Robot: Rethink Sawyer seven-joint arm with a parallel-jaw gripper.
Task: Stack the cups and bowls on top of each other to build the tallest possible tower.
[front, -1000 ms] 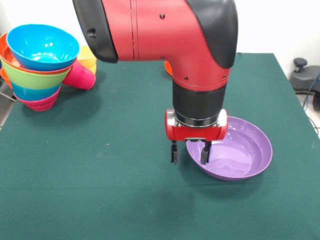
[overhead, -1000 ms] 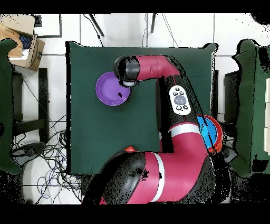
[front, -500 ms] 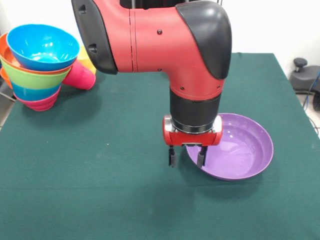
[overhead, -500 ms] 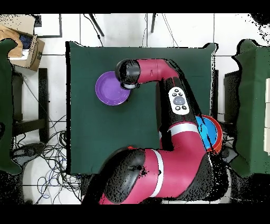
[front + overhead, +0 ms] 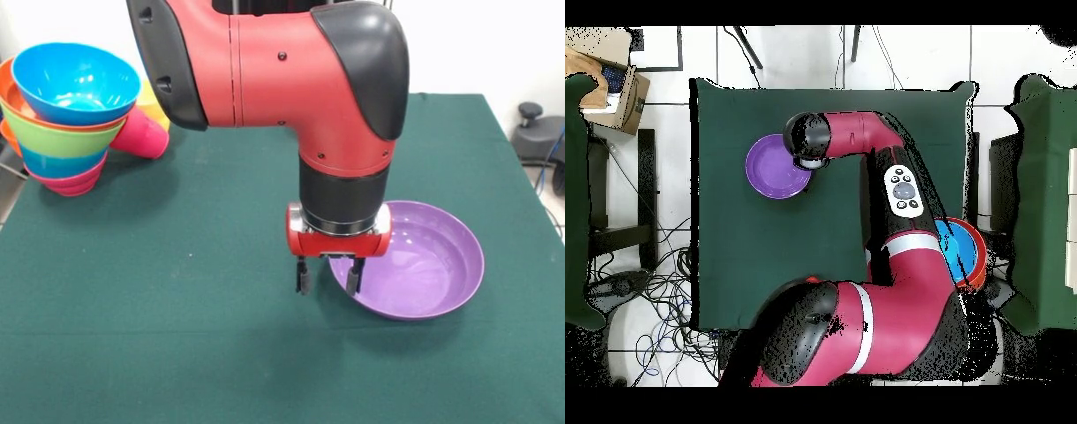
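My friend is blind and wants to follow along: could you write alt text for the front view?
A red and black robot arm lowers its open gripper over the near rim of a purple bowl on a green table. At far left stands a tower of nested bowls, blue on top.

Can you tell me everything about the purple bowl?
The purple bowl is wide, shallow and round, and looks like glossy plastic with a smooth shiny inside. It is empty and sits right way up on the green table, far from the pile of coloured bowls. The gripper is at its rim: one of the open black fingers is in front of the rim and the other above the cloth. Whether the fingers touch the rim cannot be told. Seen from overhead, the arm hides part of the bowl's edge.
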